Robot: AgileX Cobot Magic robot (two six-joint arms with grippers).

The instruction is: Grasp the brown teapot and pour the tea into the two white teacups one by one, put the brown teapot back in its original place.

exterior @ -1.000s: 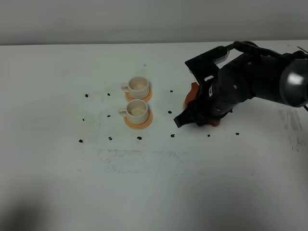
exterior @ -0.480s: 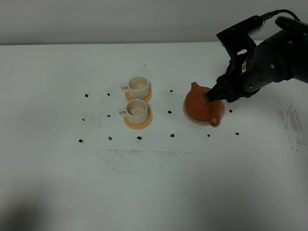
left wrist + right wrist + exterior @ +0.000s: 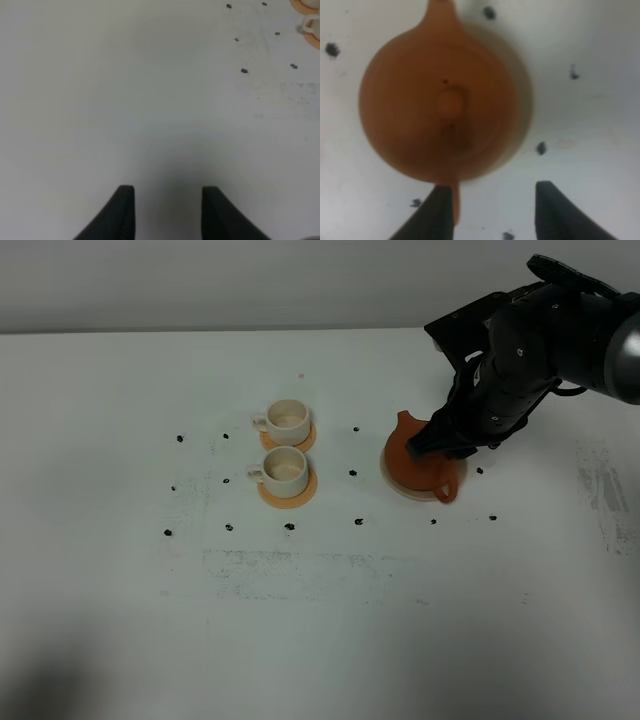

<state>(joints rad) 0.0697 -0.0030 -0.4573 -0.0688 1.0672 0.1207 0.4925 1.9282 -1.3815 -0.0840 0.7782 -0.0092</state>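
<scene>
The brown teapot (image 3: 408, 456) sits on its pale beige coaster, the original place (image 3: 400, 488), right of centre, spout toward the far side and loop handle (image 3: 447, 490) toward the front. My right gripper (image 3: 424, 443) hovers just above the pot's right side, open. The right wrist view looks straight down on the brown teapot (image 3: 442, 110) and its lid knob, with the handle (image 3: 455, 205) just inside one finger of the right gripper (image 3: 495, 212). The two white teacups (image 3: 288, 418) (image 3: 285, 470) stand left of centre. My left gripper (image 3: 167, 212) is open over bare table.
Each cup rests on an orange coaster (image 3: 288, 495). Small black marks (image 3: 358, 522) dot the white table around the cups and pot. In the left wrist view, a cup's edge (image 3: 311, 25) and an orange coaster (image 3: 304, 5) show at the frame's edge.
The right arm has drawn back from over the teapot toward the far right, uncovering it, then settled with the gripper just above the pot. Teapot and cups have not moved.
</scene>
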